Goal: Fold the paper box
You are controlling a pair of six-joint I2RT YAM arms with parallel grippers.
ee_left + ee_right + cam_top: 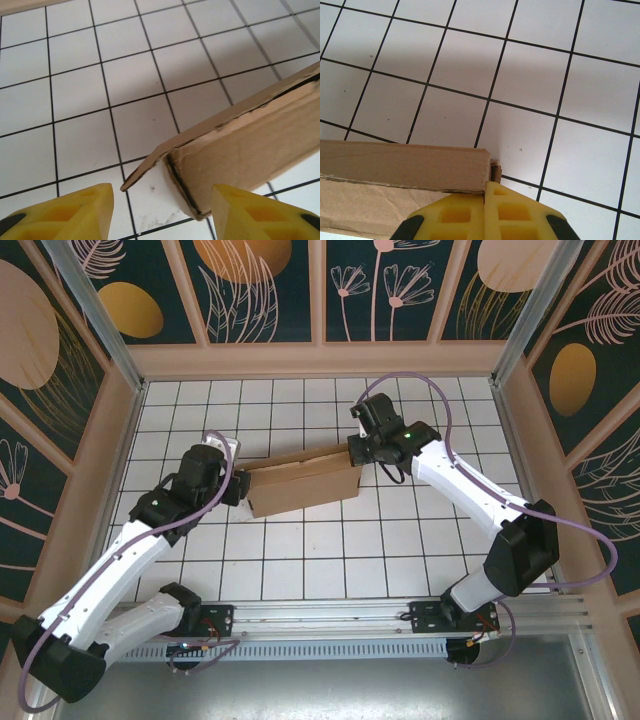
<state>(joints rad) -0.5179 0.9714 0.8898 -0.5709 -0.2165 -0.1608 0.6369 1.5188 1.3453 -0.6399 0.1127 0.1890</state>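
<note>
At the left end of the paper box point(303, 483), the left claw point(162, 217) stands with its yellow fingers point(65, 212) apart. The box's corner and a splayed flap point(150, 167) lie between them, unclamped. At the box's opposite end, the right claw point(485, 202) has its fingers together against the end wall; whether a sliver of cardboard is nipped between them I cannot tell. The box lies long and deep on the white gridded counter point(300, 550), between both claws. The long walls look raised, so the end flaps seem to be the step in hand. Next, the left claw should take that splayed flap and tuck it inward while the right steadies the far end.
</note>
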